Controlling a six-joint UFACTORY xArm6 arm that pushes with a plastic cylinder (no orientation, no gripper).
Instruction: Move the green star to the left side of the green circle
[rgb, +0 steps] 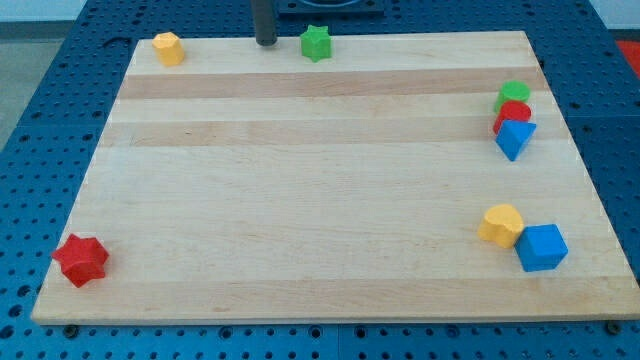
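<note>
The green star (316, 42) sits at the view's top edge of the wooden board (300, 200), at about the centre. The green circle (515, 94) sits at the view's right edge, touching a red circle (512, 114) just below it. My tip (265, 43) is at the top edge, a short way to the left of the green star and apart from it.
A blue triangle (514, 138) lies just below the red circle. A yellow heart (501, 225) and a blue cube (542, 247) sit at the bottom right. A yellow hexagon (168, 48) is at the top left, a red star (80, 260) at the bottom left.
</note>
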